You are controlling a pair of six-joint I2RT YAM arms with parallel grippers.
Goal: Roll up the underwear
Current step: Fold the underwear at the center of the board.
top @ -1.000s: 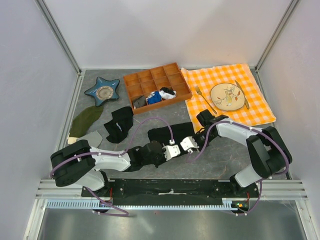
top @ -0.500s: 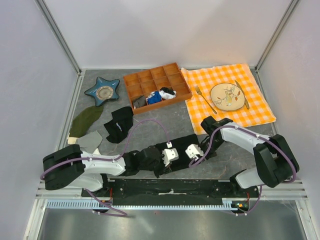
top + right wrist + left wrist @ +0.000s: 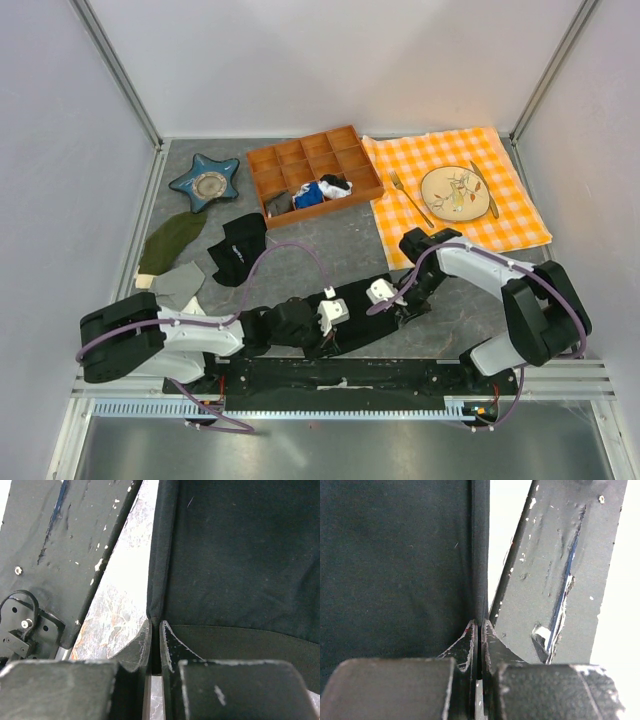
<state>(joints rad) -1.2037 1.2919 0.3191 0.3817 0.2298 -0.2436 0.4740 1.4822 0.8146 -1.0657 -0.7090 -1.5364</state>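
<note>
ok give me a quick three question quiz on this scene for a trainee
1. True or false: the left claw and the right claw are both shut on the underwear.
2. In the top view, the fork lies: A left of the plate; B on the plate; C right of the plate.
3. Fill in: the plate sits on an orange checked ___.
Key: 1 true; 2 A; 3 cloth.

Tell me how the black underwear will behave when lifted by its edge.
Likely floppy: the underwear is thin soft cloth, pinched flat between the right fingers, so it should drape and sag. Probably light, being so thin. Its matte weave seems grippy, unlikely to slip from the left fingers.
</note>
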